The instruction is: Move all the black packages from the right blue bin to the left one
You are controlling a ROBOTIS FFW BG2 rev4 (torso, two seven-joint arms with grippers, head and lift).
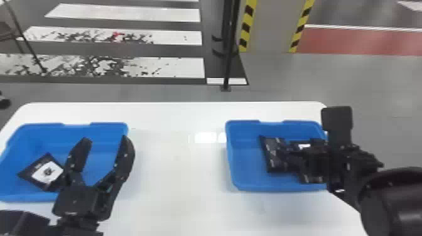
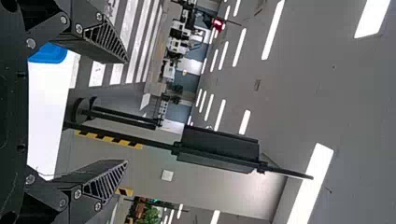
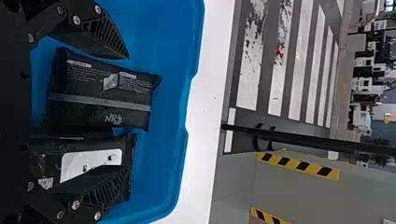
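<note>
At the left of the head view, a blue bin (image 1: 75,126) sits on the white worktop (image 1: 175,175), holding a black package (image 1: 40,164) with a white label, which lies at a slant on the bin floor. Just right of the package in the frame, the left tool (image 1: 105,139) points up over the bin's right part, its two fingers spread well apart with nothing between them; the left wrist view shows the same gap. White bars (image 1: 132,14) mark the floor at the upper left, and a black pole (image 1: 229,53) stands at the top, right of centre.

In the right half of the frame, a second blue bin (image 1: 251,175) rests on the worktop, well apart from the first. At least two black packages lie side by side inside: on the left, a printed package (image 3: 98,86) crossed by a grey stripe; on the right, a package with a white patch (image 3: 88,161), partly hidden by a finger. The right tool (image 1: 301,160) comes in from the right edge, still above the packages, its fingers parted. A red floor area (image 1: 361,40) fills part of the upper right.
</note>
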